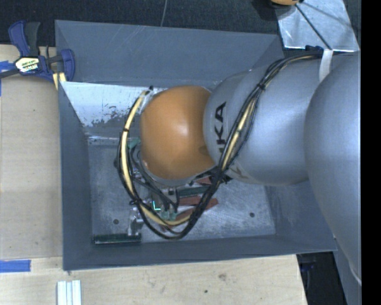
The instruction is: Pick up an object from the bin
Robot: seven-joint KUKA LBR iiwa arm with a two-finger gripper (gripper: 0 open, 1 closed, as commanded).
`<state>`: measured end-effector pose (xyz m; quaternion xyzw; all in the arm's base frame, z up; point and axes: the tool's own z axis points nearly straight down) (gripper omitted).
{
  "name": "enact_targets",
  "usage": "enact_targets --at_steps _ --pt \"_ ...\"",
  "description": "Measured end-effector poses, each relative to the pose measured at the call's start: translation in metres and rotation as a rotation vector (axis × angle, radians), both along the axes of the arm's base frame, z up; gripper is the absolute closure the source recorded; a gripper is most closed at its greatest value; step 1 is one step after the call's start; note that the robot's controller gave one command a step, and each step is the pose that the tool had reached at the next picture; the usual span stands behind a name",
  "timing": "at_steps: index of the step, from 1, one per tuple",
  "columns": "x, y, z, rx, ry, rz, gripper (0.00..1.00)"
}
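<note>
Gripper (146, 213) low under orange cover (174, 132) and cables, open or closed: cannot tell; just beside it, a dark flat bar (117, 239) on the bin (73, 189) floor by the lower wall, likely light, stiff, thin, so pinch across its width mid-length.

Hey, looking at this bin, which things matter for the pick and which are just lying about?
For the job:
- end effector, low over the left part of the bin floor
- dark flat bar, the thing nearest it, by the near wall

Lying about:
- reddish-brown thing mid-floor, half hidden under the arm; its kind is unclear
</note>
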<state>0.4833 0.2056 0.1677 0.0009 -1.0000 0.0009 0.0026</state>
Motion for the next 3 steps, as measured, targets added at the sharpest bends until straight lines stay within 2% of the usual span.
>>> enact_targets --at_steps 1,2,3 --pt "0.002 0.0 0.004 0.003 -0.007 -0.002 0.0" --pt "0.003 0.011 -0.094 0.004 -0.012 0.221 1.0" --pt "0.011 0.013 -0.091 0.013 -0.045 0.217 0.0"
